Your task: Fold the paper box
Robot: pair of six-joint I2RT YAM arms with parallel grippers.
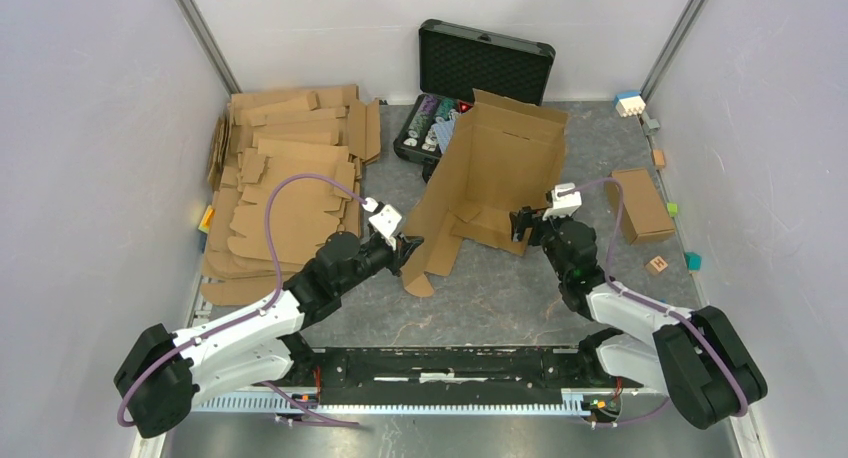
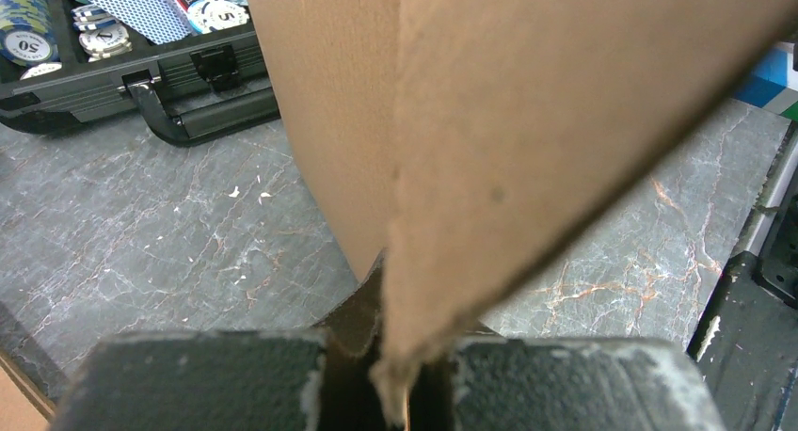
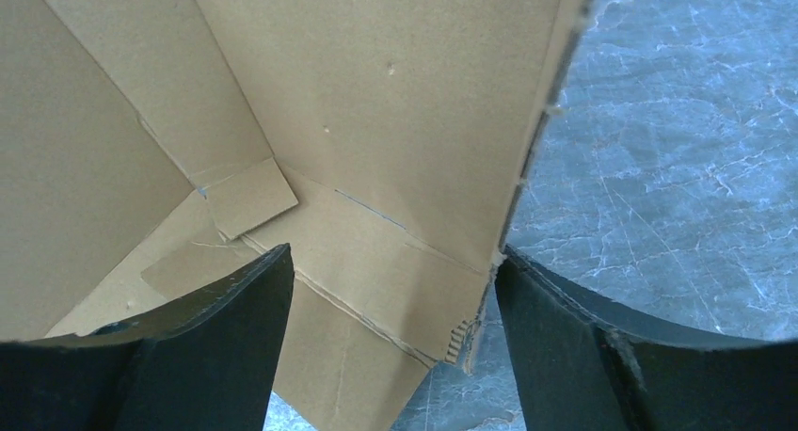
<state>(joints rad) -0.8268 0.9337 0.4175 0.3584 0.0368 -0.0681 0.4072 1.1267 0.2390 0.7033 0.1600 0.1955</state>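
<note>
1. Two arms work at the table. Both grippers are at the paper box, which stands partly erected at table ctr, just in front of the open black case.
2. Paper box: tall rear panel upright, side walls raised, base on the table. L-side flaps splay down and outward toward the L arm, w/ the lowest flap tip touching the table.
3. L gripper: closed tight on the front edge of the L side wall. In the L wrist view the cardboard edge is pinched btwn both pads, w/ no gap visible.
4. R gripper: spread wide at the box's R front corner, holding nothing. In the R wrist view the fingers straddle the R wall's lower corner, one inside the box and the other outside over the table. Whether the outer finger touches the wall edge cannot be told.
5. Black case: lid up, poker chips and cards in the tray. It sits just behind the box's rear panel.
6. Flat cardboard blanks are stacked at far L.
7. A smaller cardboard box lies at R, well apart from the paper box.
8. Coloured blocks sit along the R edge.
</note>
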